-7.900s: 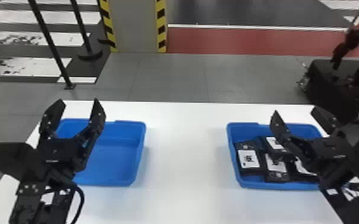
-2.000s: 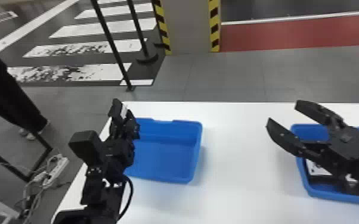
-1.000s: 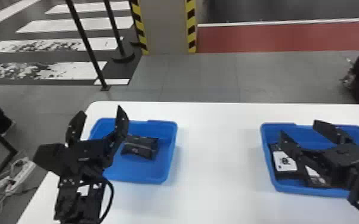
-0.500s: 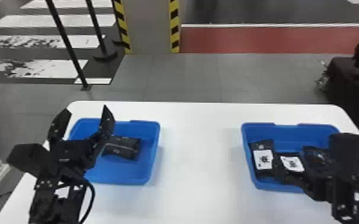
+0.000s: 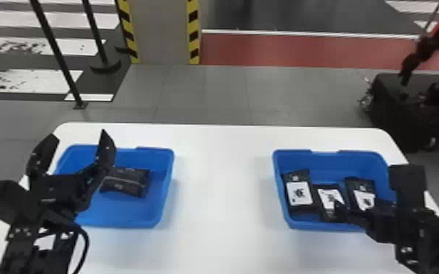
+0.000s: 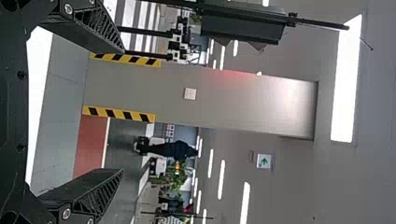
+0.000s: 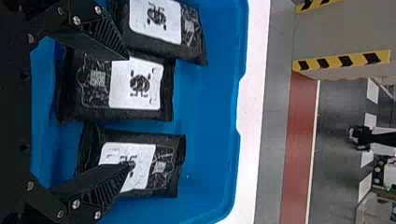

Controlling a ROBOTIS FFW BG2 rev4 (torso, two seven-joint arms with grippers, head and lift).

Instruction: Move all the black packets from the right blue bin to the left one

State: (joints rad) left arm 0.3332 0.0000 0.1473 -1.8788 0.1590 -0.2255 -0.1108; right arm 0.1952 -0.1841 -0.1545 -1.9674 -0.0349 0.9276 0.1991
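Observation:
My left gripper (image 5: 77, 134) stands open above the left blue bin (image 5: 162, 196), holding nothing; in the left wrist view the gripper (image 6: 123, 110) has its fingers spread. One black packet (image 5: 129, 182) lies in that bin. My right gripper (image 5: 355, 207) is low over the right blue bin (image 5: 282, 164). Three packets lie there: left (image 5: 298, 194), middle (image 5: 329, 200) and right (image 5: 364, 198). In the right wrist view the open gripper (image 7: 129, 111) straddles the middle packet (image 7: 135, 84), one fingertip at its edge, the other over the right packet (image 7: 163, 161).
Both bins stand on a white table (image 5: 222, 182), with bare tabletop between them. Beyond the table are a striped pillar (image 5: 160, 32), black posts (image 5: 56, 54) and, at the right, a black wheeled base (image 5: 393, 109).
My left gripper has opened and a packet has come to lie in the left bin. The right gripper has moved down over the right bin's packets. The head view has swung right.

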